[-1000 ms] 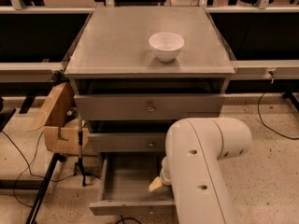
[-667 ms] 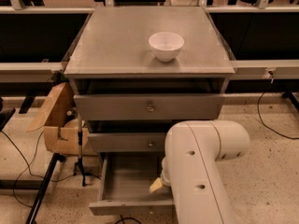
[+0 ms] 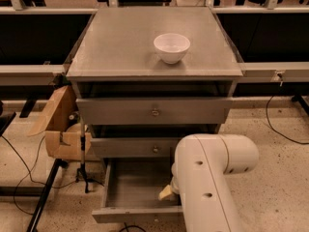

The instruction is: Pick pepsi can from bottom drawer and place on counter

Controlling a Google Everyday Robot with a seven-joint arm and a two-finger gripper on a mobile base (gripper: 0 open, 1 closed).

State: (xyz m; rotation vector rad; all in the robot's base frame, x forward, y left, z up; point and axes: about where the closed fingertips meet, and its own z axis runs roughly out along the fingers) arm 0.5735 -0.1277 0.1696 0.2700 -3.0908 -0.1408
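Observation:
The bottom drawer (image 3: 130,190) is pulled open below the two knobbed drawers. My white arm (image 3: 207,178) reaches down over its right part. My gripper (image 3: 166,192) is low inside the drawer at its right side; only a pale yellowish tip shows beside the arm. The pepsi can is hidden; I see no blue can anywhere. The drawer's visible left floor is bare grey. The counter (image 3: 120,47) is the flat grey top of the cabinet.
A white bowl (image 3: 172,47) stands on the counter, right of centre near the front edge. The two upper drawers (image 3: 154,111) are shut. An open cardboard box (image 3: 58,124) and a black stand (image 3: 46,197) are left of the cabinet. Cables lie on the floor.
My arm has sunk a little lower over the open drawer. The bowl and the drawers have not moved.

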